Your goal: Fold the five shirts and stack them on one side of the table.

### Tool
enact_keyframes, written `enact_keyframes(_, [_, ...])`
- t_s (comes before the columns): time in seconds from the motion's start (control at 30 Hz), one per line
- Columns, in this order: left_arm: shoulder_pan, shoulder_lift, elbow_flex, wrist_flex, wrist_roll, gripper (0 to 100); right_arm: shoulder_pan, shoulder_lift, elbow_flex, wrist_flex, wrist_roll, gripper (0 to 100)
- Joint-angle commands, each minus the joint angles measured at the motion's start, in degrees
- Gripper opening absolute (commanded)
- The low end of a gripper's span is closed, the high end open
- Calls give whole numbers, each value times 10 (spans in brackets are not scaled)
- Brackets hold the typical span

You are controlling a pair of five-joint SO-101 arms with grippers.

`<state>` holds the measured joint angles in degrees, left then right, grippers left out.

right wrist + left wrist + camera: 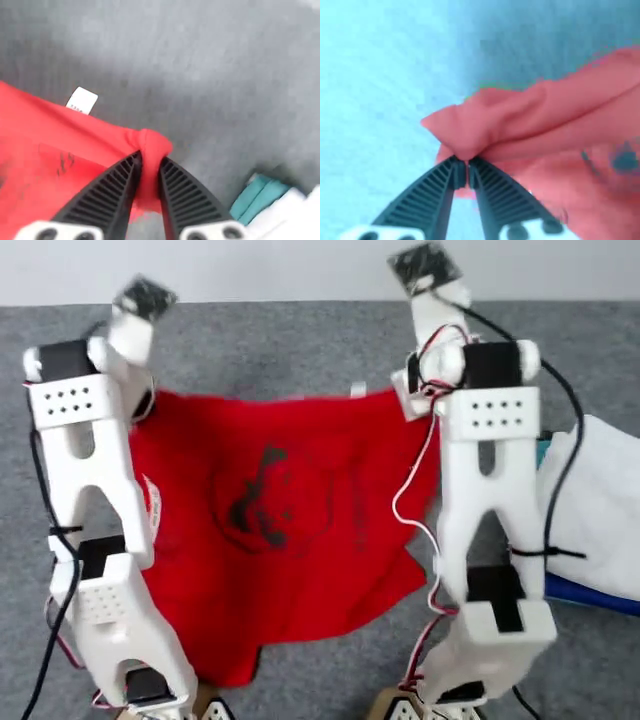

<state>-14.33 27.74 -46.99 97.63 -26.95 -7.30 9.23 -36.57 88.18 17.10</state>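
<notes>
A grey surface (300, 340) is stretching under both arms, leaving open room along its far edge. The red shirt (270, 530) is hanging stretched between them. The left pincer (461, 172) is clamping together on one far corner, and the right pincer (148, 167) is pinching the other. The right wrist view is also showing a white tag (82, 101) and teal cloth (257, 200) beside white cloth (600, 500), near the shirt's edge.
</notes>
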Motion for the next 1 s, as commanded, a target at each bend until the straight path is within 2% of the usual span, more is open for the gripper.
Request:
enact_keyframes(0.0, [11, -38, -124, -17, 29, 5, 0, -71, -2, -71, 4, 8])
enact_keyframes(0.23, [20, -43, -291, -16, 55, 5, 0, -148, -2, -129, 5, 8])
enact_keyframes(0.53, [7, -55, -465, 31, 52, 5, 4, -288, -2, -125, 9, 8])
enact_keyframes(0.8, [1, -171, -473, 31, 51, 5, 49, -409, -2, -69, 46, 8])
enact_keyframes(0.97, [3, -228, -472, 31, 51, 5, 53, -458, -2, -57, 91, 8])
